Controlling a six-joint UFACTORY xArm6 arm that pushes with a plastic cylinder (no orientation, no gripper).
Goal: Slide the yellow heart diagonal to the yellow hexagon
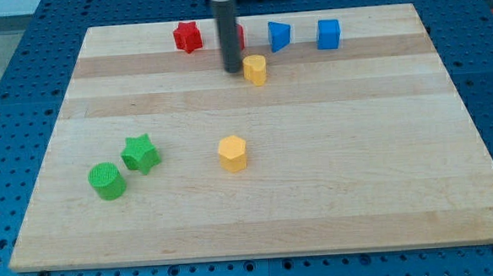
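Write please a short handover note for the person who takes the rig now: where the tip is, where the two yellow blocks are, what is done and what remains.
My tip rests on the board near the view's top, just left of the yellow heart, close to it or touching.
The yellow hexagon lies lower, near the board's middle, slightly left of the heart.
Partly hidden behind the rod is a red block.
Done: tip is beside the heart.
Left: push the heart down the board to a spot diagonal to the hexagon.
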